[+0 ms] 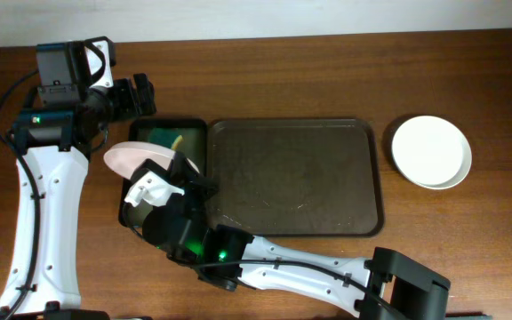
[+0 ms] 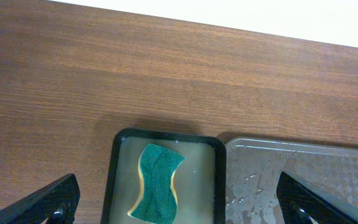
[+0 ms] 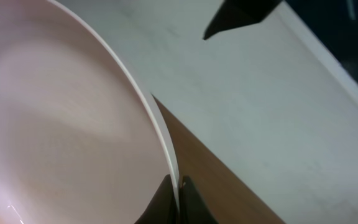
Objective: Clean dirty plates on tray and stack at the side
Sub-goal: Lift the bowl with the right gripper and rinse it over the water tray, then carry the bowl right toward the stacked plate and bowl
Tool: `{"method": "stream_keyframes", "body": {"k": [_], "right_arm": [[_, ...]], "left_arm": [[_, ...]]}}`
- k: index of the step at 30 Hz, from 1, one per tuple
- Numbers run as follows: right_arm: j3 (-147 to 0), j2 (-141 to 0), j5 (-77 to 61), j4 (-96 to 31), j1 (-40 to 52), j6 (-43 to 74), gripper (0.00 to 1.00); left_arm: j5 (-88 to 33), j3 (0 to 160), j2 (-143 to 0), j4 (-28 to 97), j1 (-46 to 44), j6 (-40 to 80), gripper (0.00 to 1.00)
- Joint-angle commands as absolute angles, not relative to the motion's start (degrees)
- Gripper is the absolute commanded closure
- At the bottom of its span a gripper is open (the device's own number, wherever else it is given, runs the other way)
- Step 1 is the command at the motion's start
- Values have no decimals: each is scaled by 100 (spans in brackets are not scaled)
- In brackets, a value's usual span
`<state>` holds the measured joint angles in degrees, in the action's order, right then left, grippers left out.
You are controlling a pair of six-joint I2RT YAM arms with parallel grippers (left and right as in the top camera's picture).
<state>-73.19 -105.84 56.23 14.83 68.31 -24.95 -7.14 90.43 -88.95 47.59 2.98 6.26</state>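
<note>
One plate tilted over small tray near left edge, rim pinched in right fingers. Stack of two more on bench near right edge. One brown tray mid-bench. One sponge. Left fingers spread.

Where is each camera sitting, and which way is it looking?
Overhead: above the table, looking straight down at the brown tray, stacked plates, left arm and right arm.
Left wrist: on the left arm, looking down at the sponge in the small tray; its open jaws show at the bottom corners.
Right wrist: on the right arm, looking close along a held plate; its shut jaws pinch the rim.
Shared: overhead and left wrist both show the sponge and both trays.
</note>
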Motion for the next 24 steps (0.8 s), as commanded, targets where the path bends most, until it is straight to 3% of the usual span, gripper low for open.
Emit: {"method": "stream_keyframes", "body": {"k": [1, 4, 8, 11, 16, 20, 24], "right_arm": [[-7406, -10624, 6005, 1529, 6834, -2698, 96], [-7406, -10624, 5913, 1557, 6753, -2543, 96], [-7406, -10624, 5513, 727, 6366, -823, 96], [-7406, -10624, 3852, -95, 5850, 475, 96], [-7406, -10547, 410, -373, 4716, 1793, 96], [-7406, -10298, -1909, -377, 3457, 2281, 96], [-7406, -10224, -3015, -799, 2154, 2305, 96]], "left_arm": [[-773, 9037, -8923, 4770, 305, 676, 1], [-773, 9037, -8923, 4770, 305, 676, 1], [-773, 9037, -8923, 4770, 305, 676, 1], [-773, 9037, -8923, 4770, 305, 676, 0], [-773, 9037, -8923, 4770, 305, 676, 1], [-773, 9037, -8923, 4770, 305, 679, 1], [-773, 9037, -8923, 4770, 305, 676, 1]]}}
